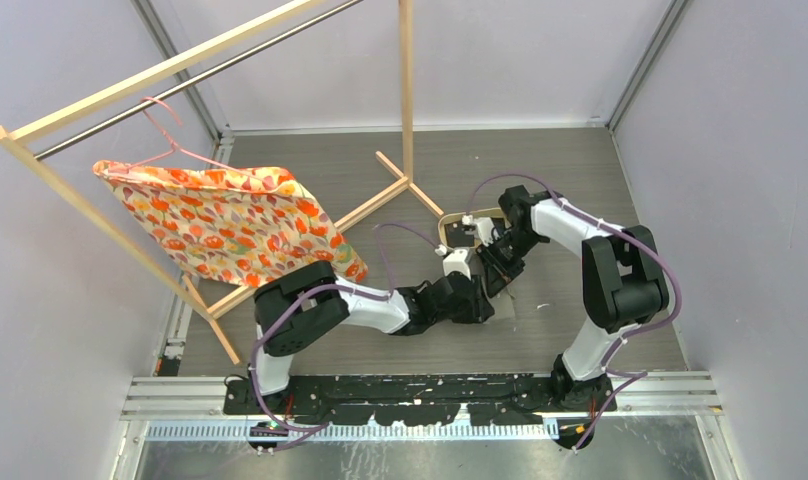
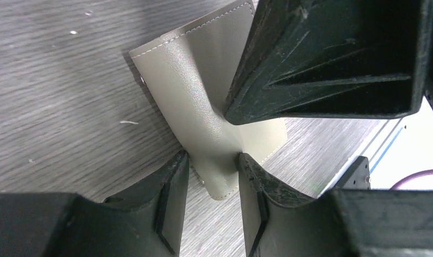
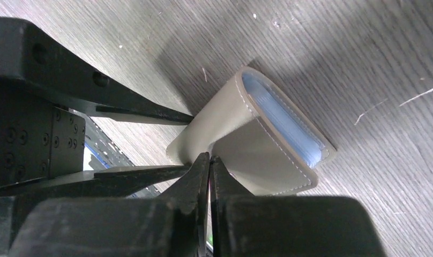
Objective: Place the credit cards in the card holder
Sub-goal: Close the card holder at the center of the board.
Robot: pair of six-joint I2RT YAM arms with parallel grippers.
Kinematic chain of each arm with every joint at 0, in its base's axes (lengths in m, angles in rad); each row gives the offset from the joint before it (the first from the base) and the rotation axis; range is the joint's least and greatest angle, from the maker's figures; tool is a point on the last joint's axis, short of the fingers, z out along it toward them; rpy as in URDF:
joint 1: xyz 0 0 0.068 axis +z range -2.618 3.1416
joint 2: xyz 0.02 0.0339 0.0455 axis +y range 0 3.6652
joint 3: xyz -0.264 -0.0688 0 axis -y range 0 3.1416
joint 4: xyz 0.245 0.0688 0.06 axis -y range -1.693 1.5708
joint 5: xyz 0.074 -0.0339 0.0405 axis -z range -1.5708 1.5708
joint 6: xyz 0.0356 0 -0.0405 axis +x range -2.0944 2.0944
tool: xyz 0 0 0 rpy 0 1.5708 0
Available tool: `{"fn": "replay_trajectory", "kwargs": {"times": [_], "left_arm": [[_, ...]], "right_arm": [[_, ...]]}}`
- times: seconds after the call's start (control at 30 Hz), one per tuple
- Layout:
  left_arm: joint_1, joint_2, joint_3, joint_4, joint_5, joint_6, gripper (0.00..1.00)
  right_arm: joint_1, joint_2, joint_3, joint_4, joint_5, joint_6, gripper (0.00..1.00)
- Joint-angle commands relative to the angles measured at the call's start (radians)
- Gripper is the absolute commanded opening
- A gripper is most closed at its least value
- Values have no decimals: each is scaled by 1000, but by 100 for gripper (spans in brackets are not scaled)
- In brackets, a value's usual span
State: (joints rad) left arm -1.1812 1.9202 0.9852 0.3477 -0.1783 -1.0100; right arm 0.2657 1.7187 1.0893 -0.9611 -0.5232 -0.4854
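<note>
The card holder (image 2: 198, 91), a grey-taupe stitched wallet, stands folded and bowed on the wood-grain table. My left gripper (image 2: 210, 171) is part open around its folded spine, with a finger on each side. In the right wrist view the card holder (image 3: 257, 144) gapes toward the right. Pale blue layered edges (image 3: 281, 120) show inside it; I cannot tell whether they are credit cards or lining. My right gripper (image 3: 209, 160) is shut, its tips touching the wallet's near flap. Its black fingers (image 2: 321, 64) loom over the wallet in the left wrist view.
An oval tray with a light-wood rim (image 1: 443, 230) lies just behind the two grippers. A wooden clothes rack (image 1: 407, 120) stands at the back left, with a floral cloth (image 1: 230, 220) on a pink hanger. The rack's feet reach toward the tray.
</note>
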Motion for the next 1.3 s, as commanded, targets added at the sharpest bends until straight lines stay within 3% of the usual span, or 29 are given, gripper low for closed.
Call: {"fn": "replay_trajectory", "kwargs": {"times": [0.0,0.27,0.43,0.6,0.73,0.8,0.83,0.87,1.0,1.13,1.27], "left_arm": [[-17,16,12,56,12,-12,39],[-17,-71,-82,152,-28,29,41],[-21,-192,-134,149,-74,161,42],[-21,-322,-133,59,-120,432,46],[-20,-341,-166,190,-104,742,63],[-13,-325,-203,311,-96,816,86],[-5,-313,-215,356,-71,823,97],[8,-298,-217,384,-20,825,99],[80,-247,-155,329,233,788,100],[125,-192,-171,413,341,754,100],[170,-133,-175,510,454,715,91]], "right_arm": [[-4,-10,53,-71,-10,-53,11],[-127,-261,51,-166,-223,-160,31],[-186,-458,-97,12,-103,-55,48],[-187,-426,-115,10,-35,-42,48],[-186,-384,-121,19,-13,-23,48],[-184,-363,-124,26,9,-10,48],[-183,-354,-124,29,21,0,48],[-179,-341,-122,36,34,9,48],[-157,-292,-112,49,71,34,50],[-147,-226,-77,53,77,54,50],[-146,-178,-46,58,74,44,48]]}}
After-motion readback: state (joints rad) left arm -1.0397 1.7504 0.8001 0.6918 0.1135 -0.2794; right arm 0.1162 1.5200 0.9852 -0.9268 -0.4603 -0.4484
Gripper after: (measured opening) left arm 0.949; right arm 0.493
